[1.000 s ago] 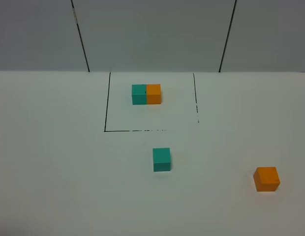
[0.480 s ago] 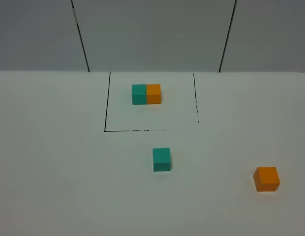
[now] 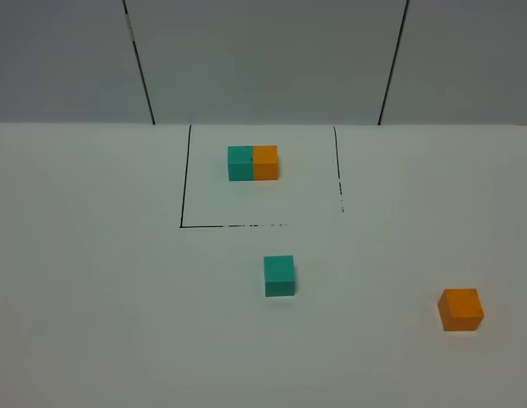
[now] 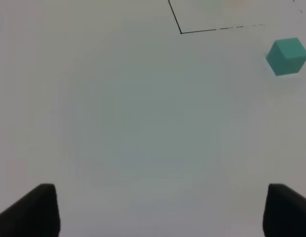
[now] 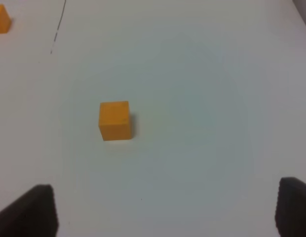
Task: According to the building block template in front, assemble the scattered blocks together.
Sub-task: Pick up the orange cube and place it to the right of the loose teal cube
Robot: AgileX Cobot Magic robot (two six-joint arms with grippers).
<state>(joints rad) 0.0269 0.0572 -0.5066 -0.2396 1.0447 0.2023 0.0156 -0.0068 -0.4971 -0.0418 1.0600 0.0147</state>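
— So, where does the building block template (image 3: 253, 162) sit?

— Toward the far side of the bench (image 3: 93, 280), inside a thin black outline (image 3: 184, 187) drawn on the surface. It is two cubes joined side to side, teal on the left and orange on the right, near the back edge of that outline and a little left of its middle.

— And the loose pieces?

— They lie well apart from each other. The teal block (image 3: 279, 275) lies just outside the near line of the outline, roughly in the middle of the bench. The orange block (image 3: 461, 309) rests far off to the right and a bit closer to the camera, turned slightly askew. Neither touches the template or anything else.

— What about the left claw (image 4: 158, 212)?

— It is spread wide and has hold of nothing. Its jaws stand far apart with only bare bench between them. The teal block is well ahead of it and off to one side, near a corner of the outline.

— The right claw (image 5: 160, 210)?

— Likewise spread wide, with nothing in its grip. The orange block sits ahead of it on the bench, clear of both jaws. The orange end of the template just shows at the edge of that wrist view.

— Can you see either arm from above?

— No, the high camera shows only the white bench, the blocks and a grey panelled wall (image 3: 263, 59) behind, crossed by two dark seams.
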